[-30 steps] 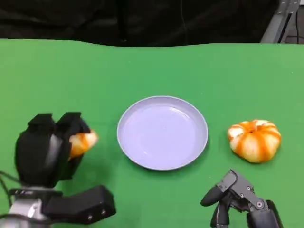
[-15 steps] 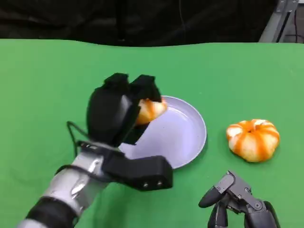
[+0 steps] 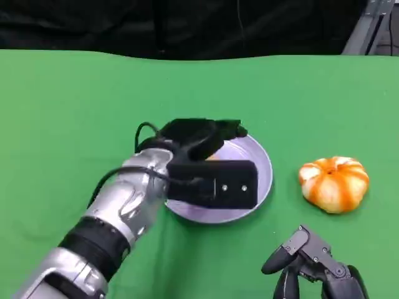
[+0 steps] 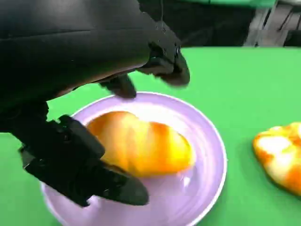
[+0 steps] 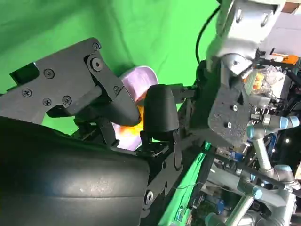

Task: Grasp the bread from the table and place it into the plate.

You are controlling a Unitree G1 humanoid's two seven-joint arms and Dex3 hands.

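Bread [image 4: 141, 146] lies in the plate [image 3: 265, 168]; second bread [image 3: 334, 184] sits right of it.

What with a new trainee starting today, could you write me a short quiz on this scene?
1. True or false: the left robot hand is over the plate.
2. Where does the striped roll lie? A: on the plate. B: on the table, right of the plate. C: on the table, left of the plate.
3. Short answer: what lies in the plate by that robot hand?

Key: 1 true; 2 B; 3 the bread.
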